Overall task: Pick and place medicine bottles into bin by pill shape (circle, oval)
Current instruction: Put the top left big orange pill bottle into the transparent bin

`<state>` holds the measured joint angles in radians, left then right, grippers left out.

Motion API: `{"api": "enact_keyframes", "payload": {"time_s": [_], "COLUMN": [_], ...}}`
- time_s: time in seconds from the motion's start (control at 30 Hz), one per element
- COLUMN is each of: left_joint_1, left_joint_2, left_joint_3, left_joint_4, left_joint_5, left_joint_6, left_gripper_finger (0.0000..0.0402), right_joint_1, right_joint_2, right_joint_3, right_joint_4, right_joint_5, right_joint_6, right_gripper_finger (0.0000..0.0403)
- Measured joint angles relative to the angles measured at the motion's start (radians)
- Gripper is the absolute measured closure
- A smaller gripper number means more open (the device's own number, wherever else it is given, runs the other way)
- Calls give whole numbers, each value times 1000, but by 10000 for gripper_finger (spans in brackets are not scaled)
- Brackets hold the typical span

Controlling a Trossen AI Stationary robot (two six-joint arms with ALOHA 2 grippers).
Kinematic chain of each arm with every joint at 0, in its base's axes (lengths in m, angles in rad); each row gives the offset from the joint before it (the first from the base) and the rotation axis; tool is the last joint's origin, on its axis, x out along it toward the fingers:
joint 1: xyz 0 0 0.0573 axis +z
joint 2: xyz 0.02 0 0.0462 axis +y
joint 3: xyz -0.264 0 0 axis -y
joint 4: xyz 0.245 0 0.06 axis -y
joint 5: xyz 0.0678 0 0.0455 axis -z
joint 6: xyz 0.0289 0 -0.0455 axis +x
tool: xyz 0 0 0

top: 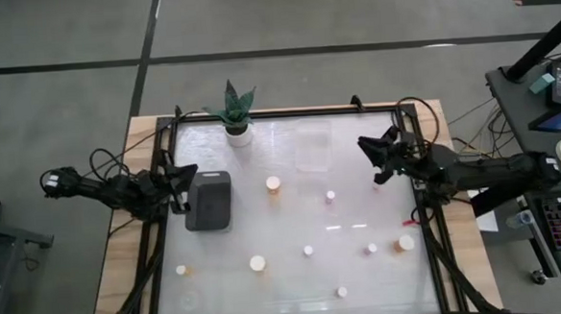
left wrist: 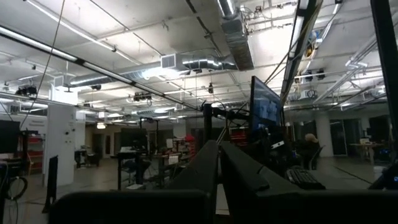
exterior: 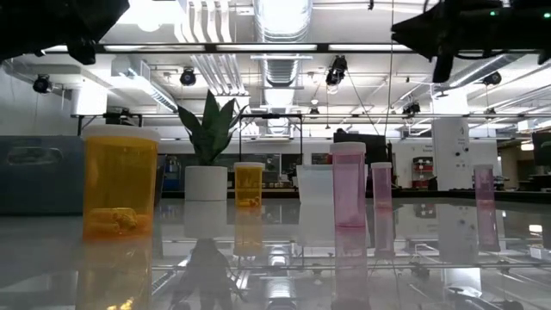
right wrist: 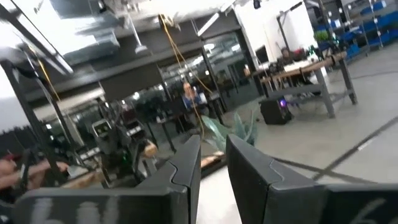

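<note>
White-capped medicine bottles (top: 273, 184) stand upright, scattered across the tabletop (top: 296, 272); dark bin (top: 209, 200) left, seemingly clear tray (top: 313, 144) behind.

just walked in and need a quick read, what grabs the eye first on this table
White-capped medicine bottles stand scattered over the glossy table, orange ones wide, pinkish ones slim. The dark bin sits at the left edge beside the left gripper, the potted plant at the far edge. The right gripper hangs partly open at the right edge, holding nothing.

Overhead ceiling lights (exterior: 284, 13) bright, blown out top centre of low view. Table (top: 294, 224) glossy, washed by glare, mirror reflections. Right wrist view motion-blurred, tilted. Left wrist view dim, foreground dark.
</note>
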<state>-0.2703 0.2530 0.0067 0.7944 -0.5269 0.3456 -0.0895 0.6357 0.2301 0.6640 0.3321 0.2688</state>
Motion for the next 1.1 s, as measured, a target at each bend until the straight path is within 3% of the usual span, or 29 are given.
{"api": "enact_keyframes", "payload": {"time_s": [0.43,0.63,1.1], "left_joint_1": [0,0,0], "left_joint_2": [51,55,75], "left_joint_3": [0,0,0], "left_joint_4": [-1,0,-20], "left_joint_5": [1,0,0], "left_joint_6": [-68,-78,-80], "left_gripper_finger": [398,398,398], "right_joint_1": [12,16,31], "right_joint_2": [402,585,878], "right_joint_3": [261,404,776], "right_joint_4": [-36,-43,-473], "right_joint_5": [-8,-91,-142], "right_joint_6": [-87,-135,-225], "right_gripper_finger": [335,335,335]}}
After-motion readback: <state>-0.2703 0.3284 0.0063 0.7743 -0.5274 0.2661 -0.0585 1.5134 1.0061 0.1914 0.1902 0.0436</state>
